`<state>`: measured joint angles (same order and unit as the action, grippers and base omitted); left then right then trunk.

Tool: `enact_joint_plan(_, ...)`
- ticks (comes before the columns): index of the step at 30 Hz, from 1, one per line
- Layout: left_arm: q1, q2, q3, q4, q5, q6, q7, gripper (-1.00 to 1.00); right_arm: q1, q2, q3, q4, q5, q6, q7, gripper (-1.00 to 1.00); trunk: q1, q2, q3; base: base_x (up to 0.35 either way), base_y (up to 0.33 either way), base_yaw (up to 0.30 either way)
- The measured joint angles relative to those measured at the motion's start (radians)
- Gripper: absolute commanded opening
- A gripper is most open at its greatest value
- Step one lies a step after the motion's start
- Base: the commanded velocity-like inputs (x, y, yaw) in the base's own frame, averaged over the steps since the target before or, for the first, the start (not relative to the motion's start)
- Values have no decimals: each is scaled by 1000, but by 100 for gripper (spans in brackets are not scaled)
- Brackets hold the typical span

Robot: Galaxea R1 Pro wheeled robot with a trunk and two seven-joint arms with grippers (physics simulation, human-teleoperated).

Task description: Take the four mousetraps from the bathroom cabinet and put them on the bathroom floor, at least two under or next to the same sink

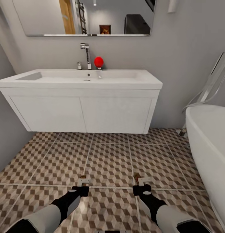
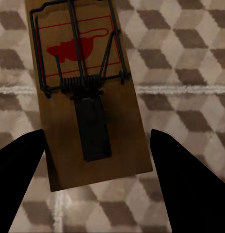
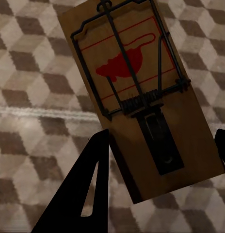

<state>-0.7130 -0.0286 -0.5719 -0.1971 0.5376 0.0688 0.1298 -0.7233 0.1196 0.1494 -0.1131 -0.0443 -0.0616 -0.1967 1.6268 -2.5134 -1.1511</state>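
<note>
One mousetrap [image 2: 88,92] is gripped in the left gripper [image 1: 84,182] jaws, another mousetrap [image 3: 141,102] apparently in the right gripper [image 1: 140,181] jaws, both held above the tiled floor [image 1: 109,161] before the sink [image 1: 83,79].

Open bathroom floor [image 1: 109,161] is lying ahead of both hands. Beyond it the white vanity [image 1: 83,113] is blocking the way, and the bathtub [image 1: 209,145] is crowding the right hand's [image 1: 140,182] outer side.
</note>
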Motion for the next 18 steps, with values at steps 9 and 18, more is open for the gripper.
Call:
enact_joint_plan(9, 0, 0, 0, -1, 0, -1, 2, -100, 0, 0, 0, 0, 0, -1, 0, -100, 4, -2, -35, 0, 0, 0)
enact_joint_plan(18, 0, 2, 1, -2, 0, -2, 4, -100, 0, 0, 0, 0, 0, -2, 0, -100, 8, -4, -70, 0, 0, 0)
